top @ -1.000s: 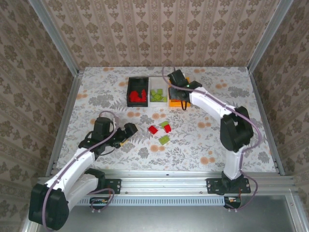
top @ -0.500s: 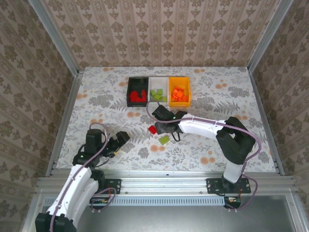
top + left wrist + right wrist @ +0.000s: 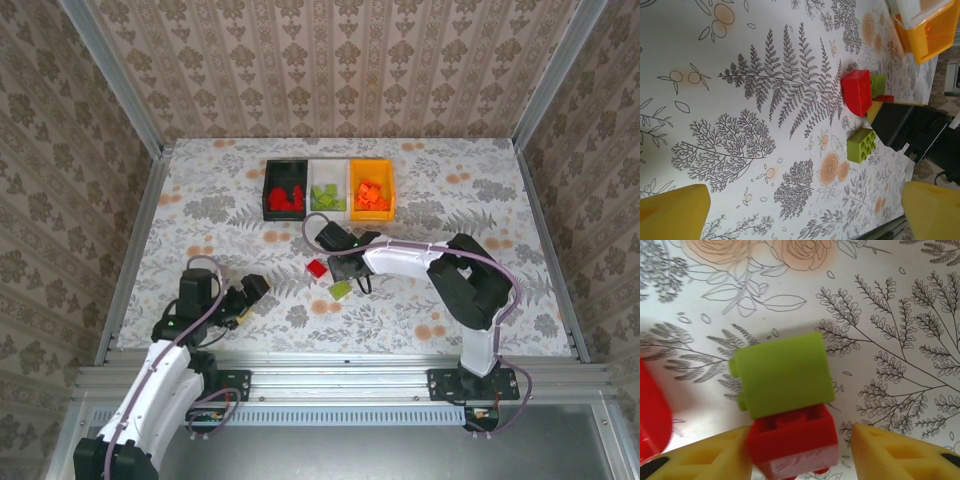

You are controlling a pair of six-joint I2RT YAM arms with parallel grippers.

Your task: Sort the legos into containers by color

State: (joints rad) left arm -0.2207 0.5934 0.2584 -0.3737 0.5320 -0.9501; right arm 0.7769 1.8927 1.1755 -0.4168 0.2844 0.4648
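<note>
the red lego i am after lies near the middle of the surface, between the yellow pads of my right gripper. a lime green lego touches its far side. another red one sits just beside them to the left, and a second green one lies a little toward the near edge. the containers stand in a row toward the far edge: black with reds, white with greens, orange-yellow with oranges.

my right jaws are narrow around the red piece. one pad looks to be against it and the other shows a sliver of gap, so i cannot tell whether i truly have it. my left gripper stands wide with nothing in it, toward the near left corner.

what worries me:
- if the pads close unevenly, the small brick may twist or squirt out.
- the green piece touching it may be nudged away, or be carried along and end up among the reds.
- the pad on the left is close to the neighbouring red and could knock it aside.
</note>
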